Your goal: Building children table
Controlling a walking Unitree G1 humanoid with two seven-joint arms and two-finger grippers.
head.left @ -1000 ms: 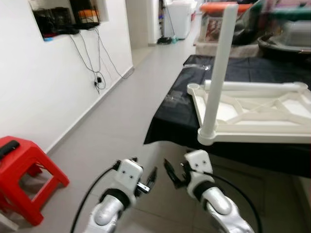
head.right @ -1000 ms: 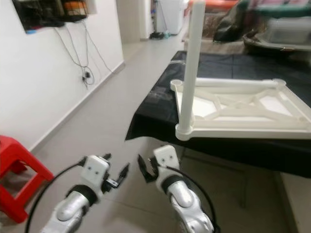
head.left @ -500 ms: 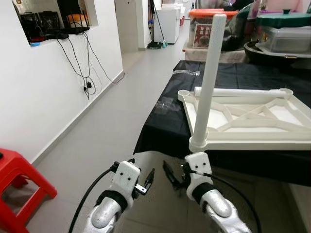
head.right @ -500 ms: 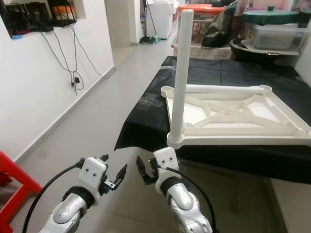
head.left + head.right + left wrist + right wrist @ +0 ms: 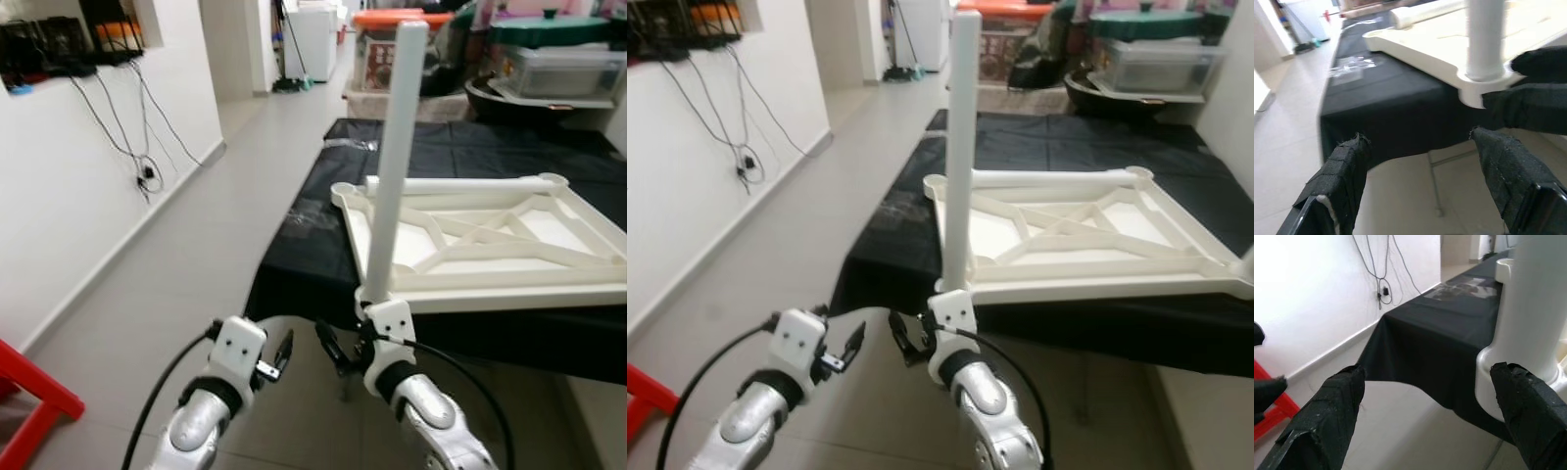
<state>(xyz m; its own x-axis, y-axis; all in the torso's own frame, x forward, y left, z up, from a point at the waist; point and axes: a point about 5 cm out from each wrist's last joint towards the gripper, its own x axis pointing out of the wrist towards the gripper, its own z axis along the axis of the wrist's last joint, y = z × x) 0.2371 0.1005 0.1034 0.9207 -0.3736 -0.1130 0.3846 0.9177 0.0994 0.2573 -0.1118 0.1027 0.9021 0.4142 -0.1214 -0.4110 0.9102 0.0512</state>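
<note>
A white children's table top point(image 5: 509, 297) lies upside down on a black-covered table point(image 5: 304, 264). One white leg point(image 5: 392, 166) stands upright in its near left corner socket. A second leg point(image 5: 460, 185) lies along the far rim. Both grippers hang low in front of that corner, about level with the table top. My left gripper point(image 5: 282, 349) is open and holds nothing, with its fingers point(image 5: 1342, 176) spread wide. My right gripper point(image 5: 328, 345) is open too, close to the upright leg's base point(image 5: 1542, 308), and nothing is between its fingers point(image 5: 1327, 421).
A white wall with hanging cables point(image 5: 137, 147) runs along the left, and a red stool point(image 5: 29, 401) sits at the bottom left. Storage boxes point(image 5: 549, 59) stand behind the table. Bare tiled floor stretches down the corridor on the left.
The camera has moved closer to the table and turned right, so the stool has slid to the frame's edge. Both grippers stay open and low in front.
</note>
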